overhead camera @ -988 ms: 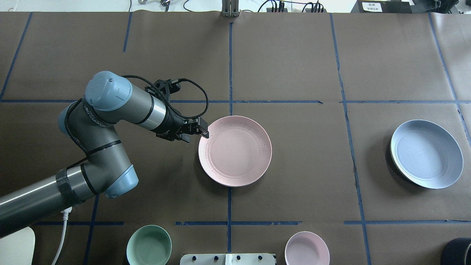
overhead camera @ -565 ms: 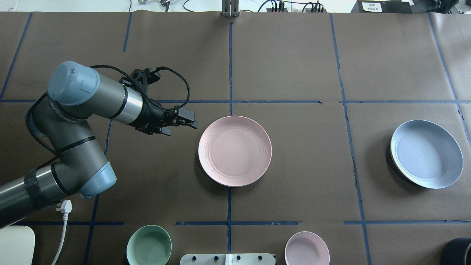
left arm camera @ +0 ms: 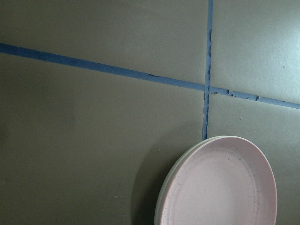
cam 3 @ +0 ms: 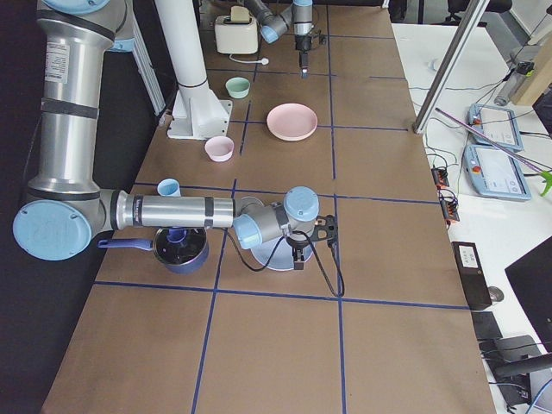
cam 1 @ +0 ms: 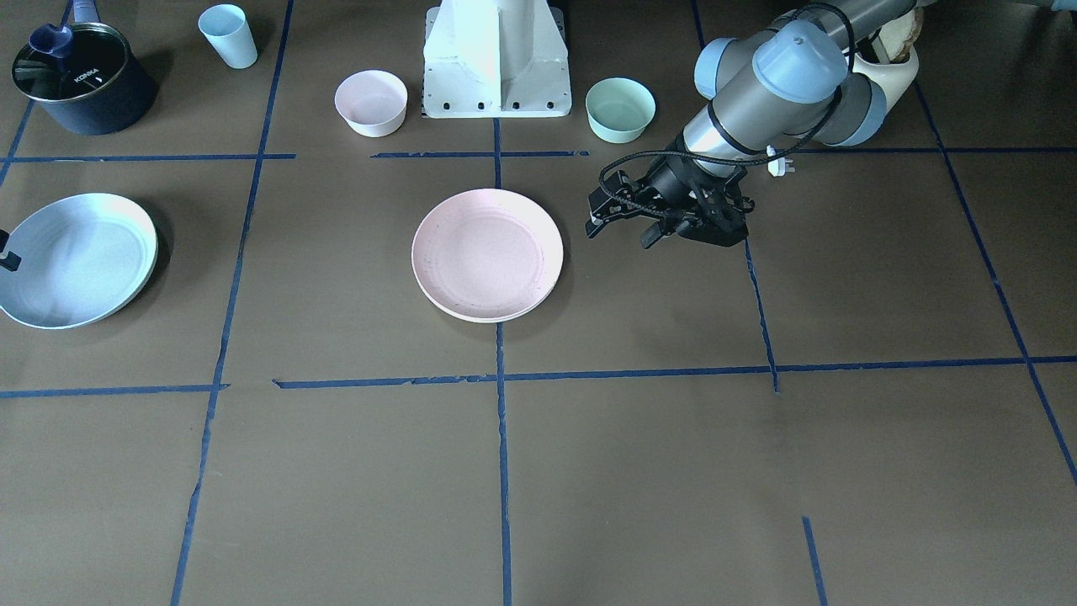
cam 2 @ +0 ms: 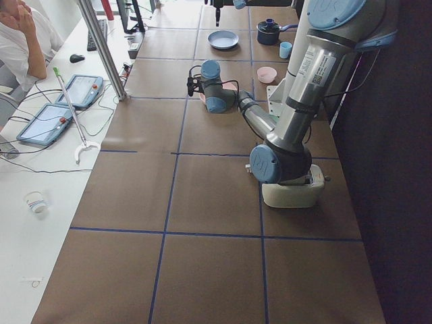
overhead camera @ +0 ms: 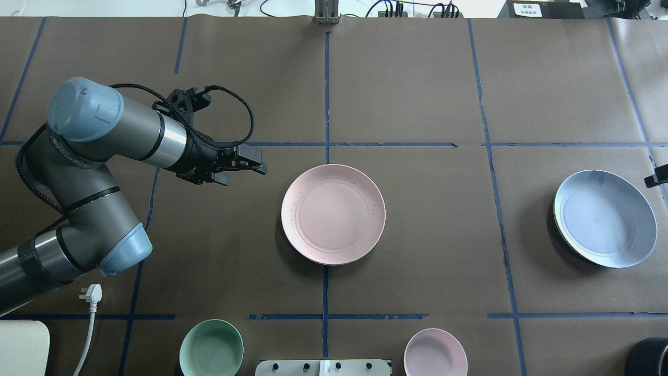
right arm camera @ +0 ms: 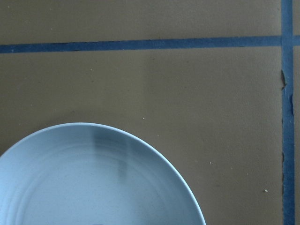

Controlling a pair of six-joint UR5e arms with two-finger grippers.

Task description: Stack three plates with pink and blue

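The pale pink plate lies at the table's middle on top of the cream plate, whose rim shows beneath it in the left wrist view. My left gripper is open and empty, a short way to the left of the pink plate and apart from it. The pale blue plate lies at the right and fills the bottom of the right wrist view. Only a dark tip of my right gripper shows at the right edge, beside the blue plate. I cannot tell whether it is open or shut.
A mint bowl and a small pink bowl stand near the robot base. A dark pot and a pale blue cup stand at the robot's right. A white plug lies under the left arm.
My left gripper has drawn back from the pink plate's left rim, moving left and a little away. The tip of my right gripper has come into view beside the blue plate.
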